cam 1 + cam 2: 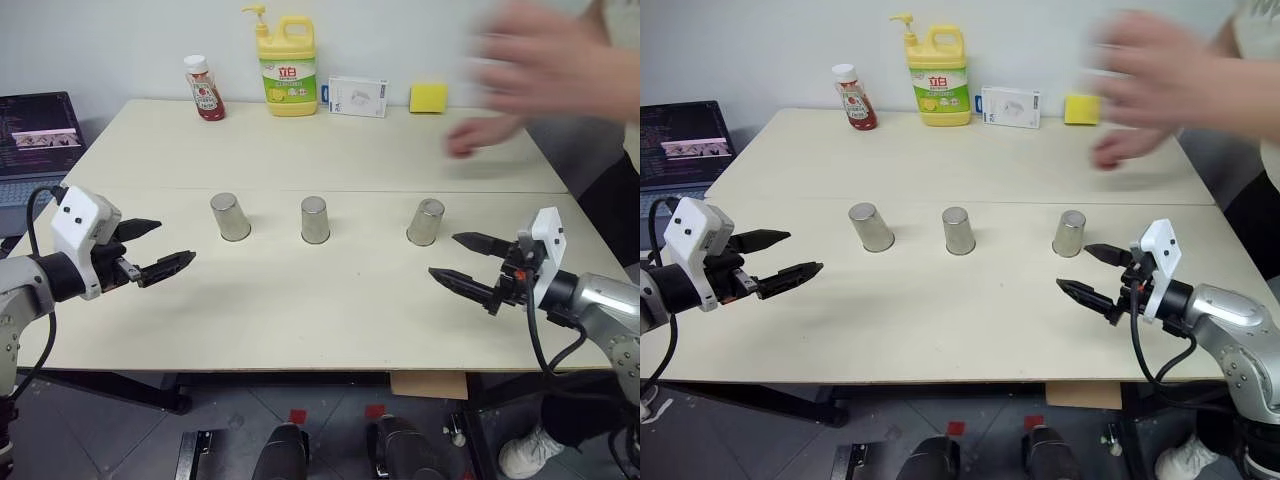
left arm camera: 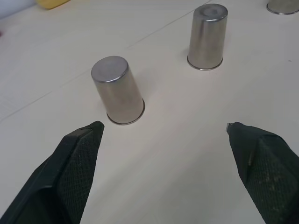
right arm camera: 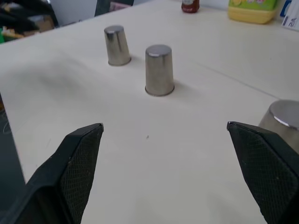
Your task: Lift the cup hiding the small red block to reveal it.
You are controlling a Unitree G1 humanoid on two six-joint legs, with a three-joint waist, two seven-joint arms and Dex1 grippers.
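— Cups first: we see three upside down in a row on the table [image 1: 300, 310], left cup [image 1: 230, 216], middle cup [image 1: 315, 220], right cup [image 1: 426, 222].
— Block?
— We can't tell which cup hides it.
— Grippers?
— Our left gripper [image 1: 160, 250] hangs wide open, empty, beside the left cup; our right gripper [image 1: 470, 260] gapes empty near the right cup.
— Behind?
— A blurred hand [image 1: 545, 65], perhaps moving.

1. The person's hand [image 1: 545, 65] above the far right of the cream table [image 1: 300, 300] is a motion-blurred smear.
2. The three upturned silvery metal cups [image 1: 315, 220] conceal whatever sits beneath them.
3. The dark laptop [image 1: 35, 135], left of the table, is cut off by the edge.
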